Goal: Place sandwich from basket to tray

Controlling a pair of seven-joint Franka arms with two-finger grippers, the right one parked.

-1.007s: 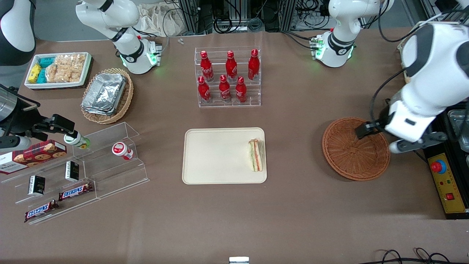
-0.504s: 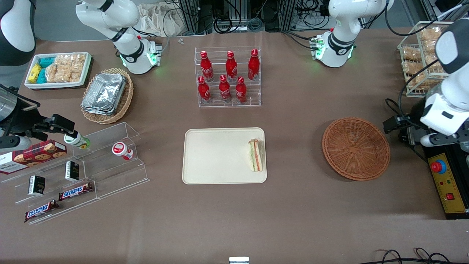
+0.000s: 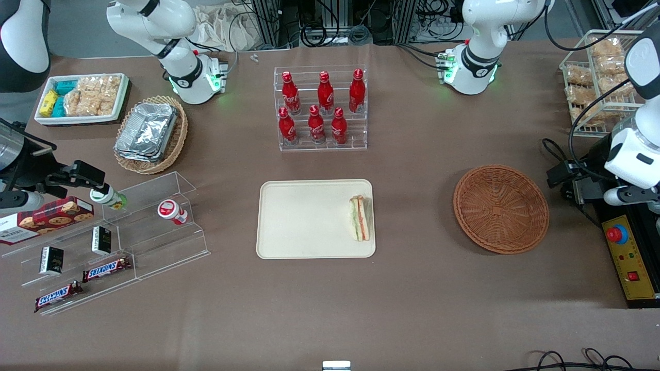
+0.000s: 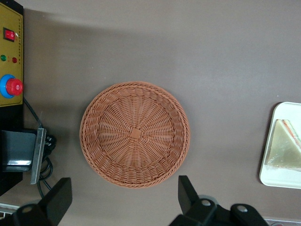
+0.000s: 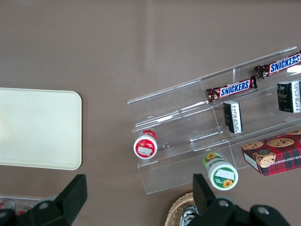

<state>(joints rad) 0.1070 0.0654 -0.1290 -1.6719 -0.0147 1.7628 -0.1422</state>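
Note:
The sandwich (image 3: 360, 217), a pale wedge with green and orange-red layers, lies on the cream tray (image 3: 304, 219) at the tray's edge nearest the basket; it shows in the left wrist view too, as sandwich (image 4: 285, 151) on tray (image 4: 277, 175). The round reddish-brown wicker basket (image 3: 500, 208) (image 4: 135, 134) holds nothing. My left gripper (image 4: 124, 202) hangs high, just off the basket's rim toward the working arm's end of the table, open, with nothing between its fingers. In the front view the gripper (image 3: 562, 174) is a dark shape beside the control box.
A yellow control box (image 3: 630, 257) with a red button sits by the basket. A rack of red bottles (image 3: 320, 108) stands farther from the front camera than the tray. Clear snack shelves (image 3: 111, 242) and a tan foil basket (image 3: 150, 133) lie toward the parked arm's end.
My left arm has pulled up and away from over the basket toward the working arm's end of the table. The sandwich, tray and basket have stayed put.

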